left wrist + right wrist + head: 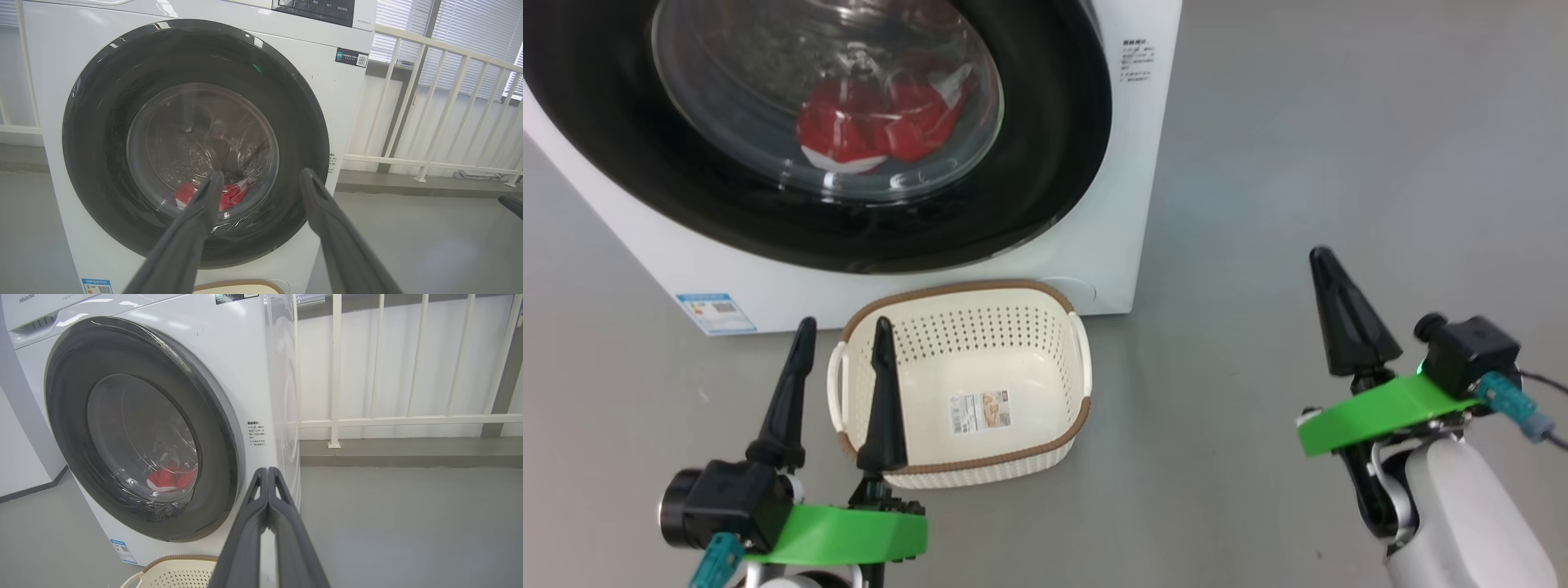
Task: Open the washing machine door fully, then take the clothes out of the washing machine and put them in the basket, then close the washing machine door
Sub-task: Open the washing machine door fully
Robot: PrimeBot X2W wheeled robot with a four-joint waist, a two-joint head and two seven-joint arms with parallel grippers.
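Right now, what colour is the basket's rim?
Brown, woven-look. The basket rim shows best in the head view.

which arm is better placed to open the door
Right, probably: the right end effector, shut, points at the round black door's right rim; the open left end effector hovers by the cream perforated basket.

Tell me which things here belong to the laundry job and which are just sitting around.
Part of the job:
washing machine
door, shut
red clothes, inside the machine
basket, empty, in front of the machine

Just around:
white railing
window blinds
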